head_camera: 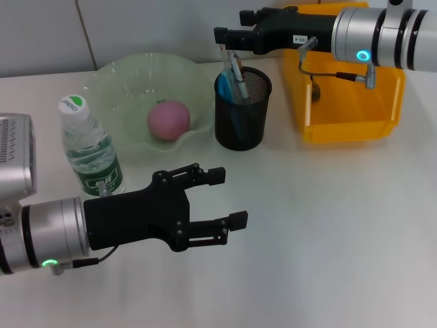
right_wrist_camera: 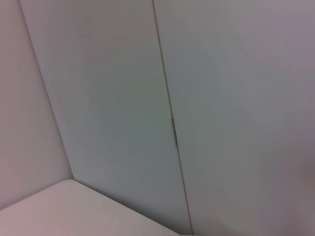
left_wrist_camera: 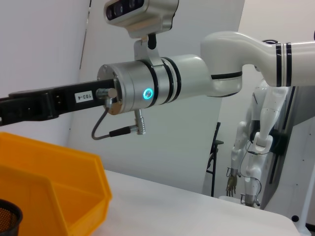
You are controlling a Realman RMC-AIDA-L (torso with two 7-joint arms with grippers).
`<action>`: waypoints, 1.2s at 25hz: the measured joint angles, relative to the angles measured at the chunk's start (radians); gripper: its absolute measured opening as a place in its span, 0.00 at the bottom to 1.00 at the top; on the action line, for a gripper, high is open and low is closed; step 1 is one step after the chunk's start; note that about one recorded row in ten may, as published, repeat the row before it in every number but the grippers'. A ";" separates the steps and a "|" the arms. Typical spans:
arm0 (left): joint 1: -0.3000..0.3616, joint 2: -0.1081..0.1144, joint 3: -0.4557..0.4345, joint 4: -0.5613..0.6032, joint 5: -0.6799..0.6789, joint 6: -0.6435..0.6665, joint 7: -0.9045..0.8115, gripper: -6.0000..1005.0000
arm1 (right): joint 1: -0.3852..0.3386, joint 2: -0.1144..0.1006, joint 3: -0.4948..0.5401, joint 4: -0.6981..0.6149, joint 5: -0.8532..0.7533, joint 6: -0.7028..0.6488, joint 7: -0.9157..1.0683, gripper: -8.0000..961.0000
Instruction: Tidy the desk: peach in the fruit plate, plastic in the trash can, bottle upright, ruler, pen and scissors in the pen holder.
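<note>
Most of the tidying looks done: the peach (head_camera: 168, 119) lies in the fruit plate (head_camera: 123, 78), the bottle (head_camera: 89, 147) stands upright beside it, and the pen holder (head_camera: 242, 109) already holds some items, though which ones is hard to tell. The right gripper (head_camera: 224, 46) hangs just over the holder, seemingly letting go of a pen (head_camera: 235, 72). The left gripper (head_camera: 222, 198) hovers open and empty above the desk (head_camera: 328, 225).
</note>
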 joint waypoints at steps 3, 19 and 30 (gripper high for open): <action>0.000 0.000 -0.002 0.000 0.000 -0.004 -0.001 0.83 | -0.038 -0.002 0.004 -0.047 0.005 -0.039 0.041 0.61; 0.010 0.077 -0.121 -0.017 0.023 -0.133 -0.121 0.83 | -0.165 -0.126 0.095 0.186 -0.070 -0.662 -0.105 0.81; -0.071 0.118 -0.217 -0.131 0.188 -0.196 -0.129 0.83 | -0.166 -0.100 0.098 0.245 -0.176 -0.663 -0.232 0.80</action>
